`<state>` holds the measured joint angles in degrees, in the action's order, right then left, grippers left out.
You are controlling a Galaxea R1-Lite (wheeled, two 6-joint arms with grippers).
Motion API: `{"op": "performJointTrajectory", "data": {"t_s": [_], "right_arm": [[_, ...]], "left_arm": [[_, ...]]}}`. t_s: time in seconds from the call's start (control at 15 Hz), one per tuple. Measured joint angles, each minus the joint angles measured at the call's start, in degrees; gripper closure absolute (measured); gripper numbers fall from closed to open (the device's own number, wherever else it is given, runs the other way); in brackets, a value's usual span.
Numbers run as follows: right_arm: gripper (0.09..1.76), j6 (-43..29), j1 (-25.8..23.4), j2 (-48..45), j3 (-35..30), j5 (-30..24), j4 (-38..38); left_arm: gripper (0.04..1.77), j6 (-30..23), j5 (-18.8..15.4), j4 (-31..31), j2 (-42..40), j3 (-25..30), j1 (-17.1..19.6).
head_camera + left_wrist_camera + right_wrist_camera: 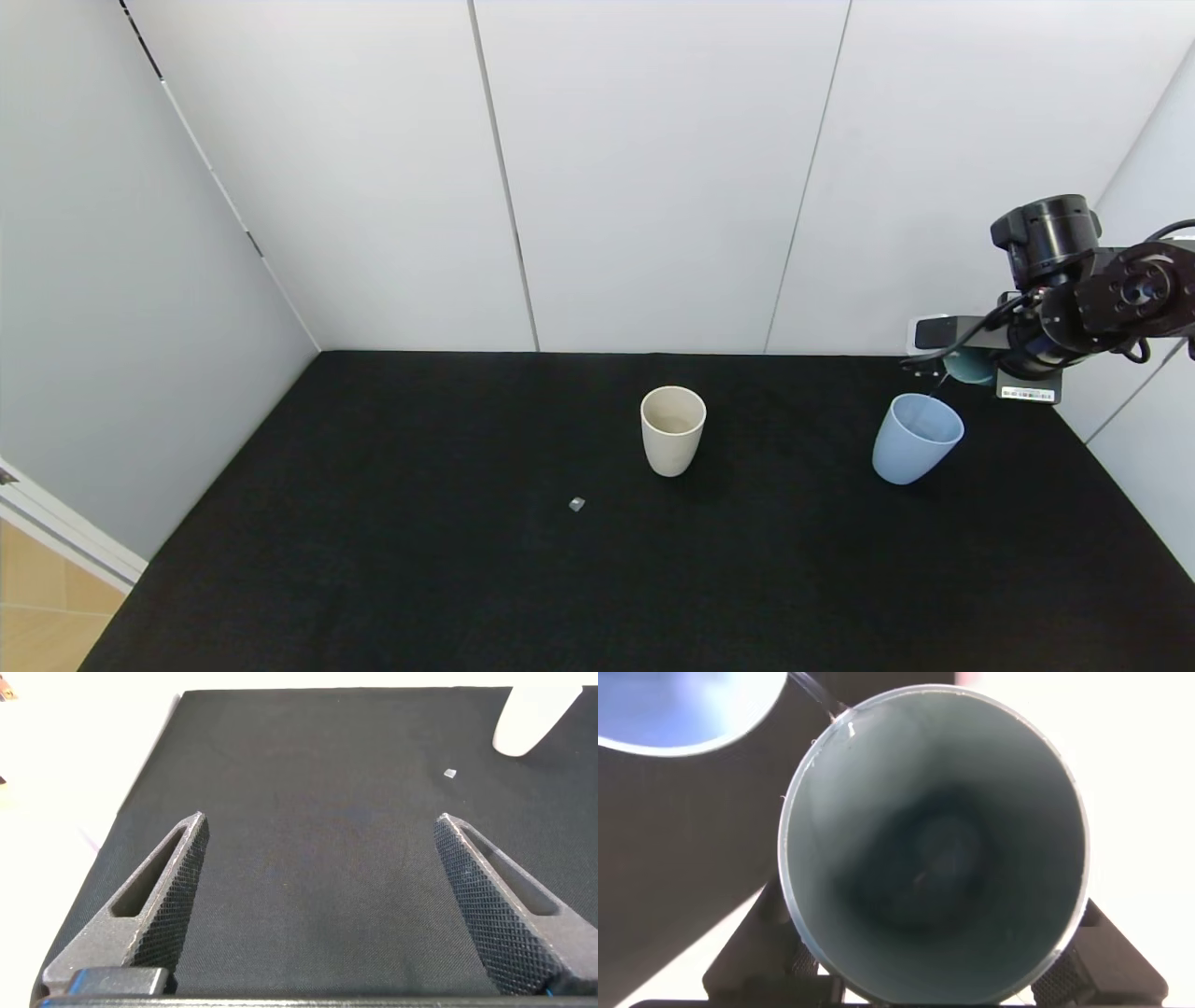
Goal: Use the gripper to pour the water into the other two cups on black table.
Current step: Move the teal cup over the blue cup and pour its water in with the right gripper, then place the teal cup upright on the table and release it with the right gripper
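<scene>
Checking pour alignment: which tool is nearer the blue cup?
Right. The right tool holds the teal cup tipped just above the blue cup. The left tool is open over bare black table, with no blue cup in its view.

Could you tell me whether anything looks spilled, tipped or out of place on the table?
No spill shows. Only a small grey scrap lies loose on the black table, in front of the beige cup.

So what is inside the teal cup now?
In the teal cup, held tilted by the right gripper, only its dark bottom shows. A thin stream leaves its rim toward the blue cup.
</scene>
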<state>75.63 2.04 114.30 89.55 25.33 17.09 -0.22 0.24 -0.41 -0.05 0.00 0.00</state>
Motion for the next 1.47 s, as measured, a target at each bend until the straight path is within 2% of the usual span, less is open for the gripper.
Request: {"op": "performJointTrajectory", "data": {"t_s": [0.33,0.6,0.87,1.13,1.4,1.47], "right_arm": [[0.65,-4.8,-2.47,-2.41,-1.4,-8.03,0.18],[0.65,-13.04,-2.44,-5.47,-1.44,-14.26,0.68],[0.65,-26.62,0.6,-8.46,-1.18,-20.82,3.05],[0.66,-42.5,5.92,-9.78,-1.22,-25.0,2.69],[0.66,-52.35,11.33,-10.36,-2.12,-26.26,2.33],[0.66,-54.93,12.52,-10.25,-2.97,-26.23,0.21]], "left_arm": [[0.09,-0.02,0.0,0.0,0.0,0.0,0.02],[0.09,0.0,0.0,0.0,0.0,0.0,0.05],[0.09,0.0,-0.02,0.0,0.0,0.0,0.05],[0.09,0.0,0.0,-0.02,0.0,0.0,0.02],[0.09,-0.02,0.0,0.0,0.0,0.0,0.05],[0.09,-0.02,0.0,0.0,0.0,0.0,0.05]]}}
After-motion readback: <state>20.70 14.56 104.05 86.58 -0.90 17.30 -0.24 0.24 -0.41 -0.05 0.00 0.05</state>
